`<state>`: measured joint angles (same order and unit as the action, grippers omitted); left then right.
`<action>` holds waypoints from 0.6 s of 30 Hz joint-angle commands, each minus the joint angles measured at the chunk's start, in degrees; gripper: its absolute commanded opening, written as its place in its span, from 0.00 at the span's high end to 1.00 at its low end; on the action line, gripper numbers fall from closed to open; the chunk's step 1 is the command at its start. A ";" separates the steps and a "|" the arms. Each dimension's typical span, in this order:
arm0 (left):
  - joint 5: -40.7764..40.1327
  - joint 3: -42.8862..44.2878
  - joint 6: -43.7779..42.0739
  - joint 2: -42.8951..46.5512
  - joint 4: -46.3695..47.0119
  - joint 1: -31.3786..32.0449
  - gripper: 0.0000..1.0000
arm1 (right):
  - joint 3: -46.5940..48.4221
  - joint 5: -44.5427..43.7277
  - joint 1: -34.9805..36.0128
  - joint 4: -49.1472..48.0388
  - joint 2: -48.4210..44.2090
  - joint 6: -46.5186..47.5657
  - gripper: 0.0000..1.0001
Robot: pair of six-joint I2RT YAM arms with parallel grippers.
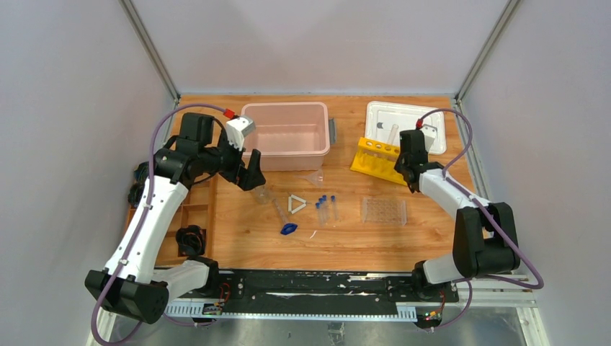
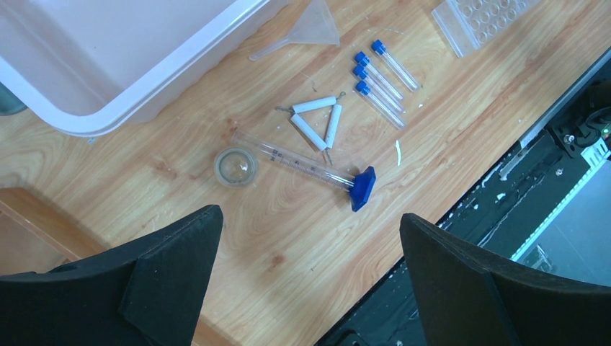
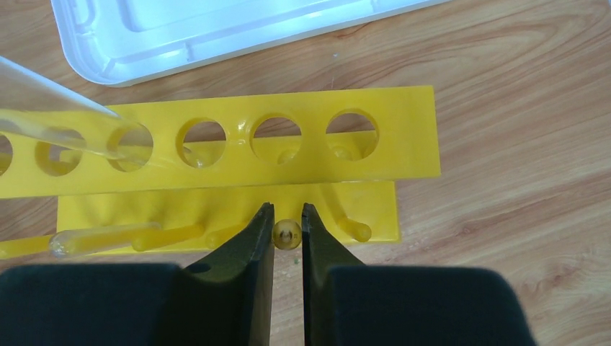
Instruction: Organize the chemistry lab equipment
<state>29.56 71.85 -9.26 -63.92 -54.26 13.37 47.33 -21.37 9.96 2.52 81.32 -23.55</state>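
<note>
Upper right of frame, right gripper (image 3: 287, 210) pinches a peg on the yellow rack (image 1: 371, 164), guess to steady it; left gripper (image 2: 310, 216) gapes wide.

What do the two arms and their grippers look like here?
The left arm and right arm have white shells with black joints. A purple cable with a red plug loops along each. The left gripper and right gripper have black, tapering fingers.

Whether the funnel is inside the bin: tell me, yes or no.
No, the funnel lies on the table just outside the bin's wall.
</note>
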 commanded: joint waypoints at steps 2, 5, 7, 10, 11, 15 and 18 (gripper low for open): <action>1.27 2.26 -0.32 -0.08 0.08 0.35 0.00 | 2.45 2.90 0.16 5.69 -0.76 -3.95 0.67; 1.06 1.90 -0.45 0.30 0.12 0.33 0.00 | 1.83 1.25 1.96 6.81 -3.93 -4.02 0.50; 0.79 1.53 -0.50 0.51 0.12 0.35 0.00 | 2.56 0.44 2.76 8.82 -6.23 -4.07 0.44; 0.70 1.34 -0.41 0.80 0.11 0.35 0.00 | 4.25 -0.92 5.05 13.16 -9.89 -3.86 0.42; 0.68 1.28 -0.41 0.81 0.12 0.35 0.00 | 4.60 -1.49 6.30 14.52 -11.14 -3.78 0.42; 0.67 1.28 -0.11 0.63 0.12 0.35 0.00 | 4.45 -2.55 13.08 18.34 -15.53 -4.48 0.44; 0.73 1.42 0.28 0.53 0.12 0.35 0.00 | 4.78 -2.32 18.53 21.87 -16.56 -6.40 0.47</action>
<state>29.58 72.34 -9.21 -64.01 -54.26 13.37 50.78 -22.33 22.46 17.52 66.26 -27.57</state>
